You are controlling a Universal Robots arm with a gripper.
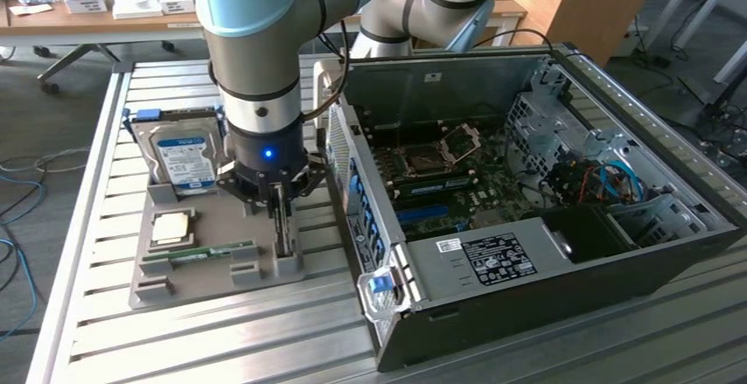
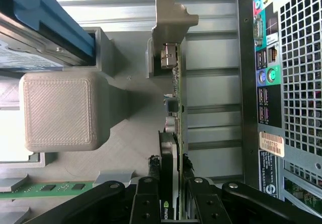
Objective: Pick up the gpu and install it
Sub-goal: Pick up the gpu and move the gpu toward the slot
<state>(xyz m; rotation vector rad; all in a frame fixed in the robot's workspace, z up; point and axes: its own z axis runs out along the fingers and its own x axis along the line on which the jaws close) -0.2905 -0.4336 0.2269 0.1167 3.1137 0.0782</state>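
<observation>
- arm [image 1: 262, 60]: thick silvery-grey tube sections; pale blue caps on the joints
- wrist end: black collar under a narrow silver band; a small blue light [image 1: 268, 151] glows on its face
- thin black cable [image 1: 341, 69] loops alongside the tube
- gripper [image 2: 171, 183]: matte black linkage bars; round pivot pins [image 2: 115, 186] at the joints; narrow flat fingers

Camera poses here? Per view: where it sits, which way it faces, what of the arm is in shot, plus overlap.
Exterior view: off the arm, raised, looking down at the slatted table, parts fixture and open PC case; arm and gripper show.
Wrist view: on the wrist, looking along the gripper's black fingers, which flank the gpu standing on edge in the fixture.
Shared: gpu, hard drive, PC case.
</observation>
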